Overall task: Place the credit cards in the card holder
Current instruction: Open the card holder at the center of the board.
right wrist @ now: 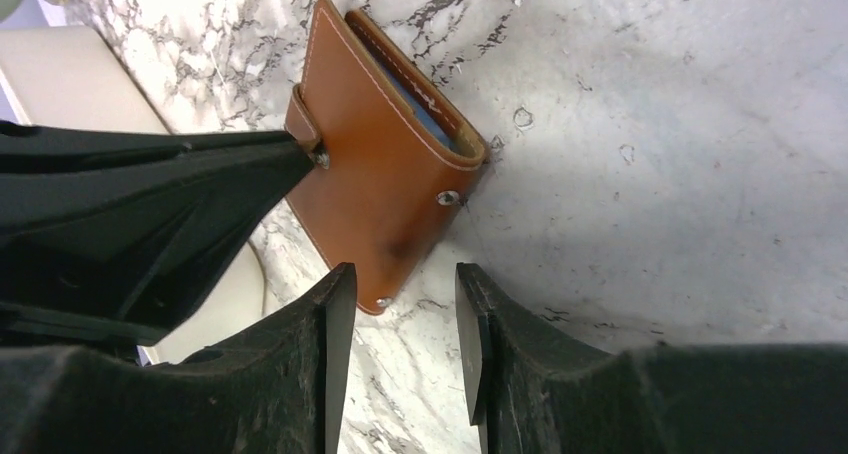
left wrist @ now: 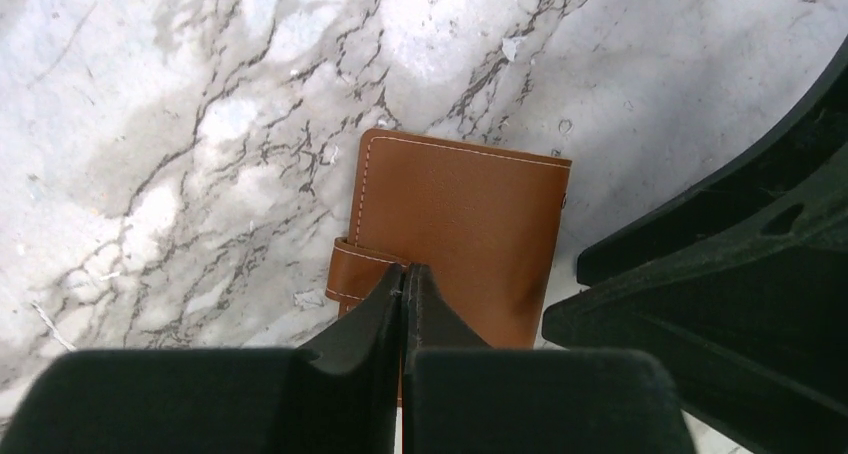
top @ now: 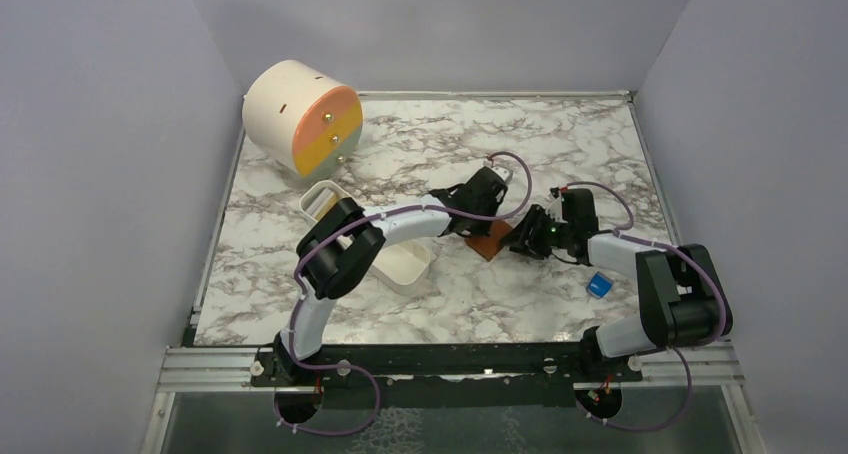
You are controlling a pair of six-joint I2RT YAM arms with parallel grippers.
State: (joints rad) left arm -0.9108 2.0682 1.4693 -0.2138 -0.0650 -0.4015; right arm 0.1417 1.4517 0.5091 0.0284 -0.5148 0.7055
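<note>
The card holder is a brown wallet lying folded shut on the marble table. It shows in the left wrist view and in the right wrist view, where a strip of blue card shows inside its edge. My left gripper is shut, its tips down on the wallet by the snap tab, with nothing seen between the fingers. My right gripper is open and empty, just off the wallet's near corner. No credit cards are in view outside the wallet.
A white oblong tray lies left of the wallet, under the left arm. A cream drum with an orange and yellow face lies at the back left. A small blue block sits by the right arm. Walls close in three sides.
</note>
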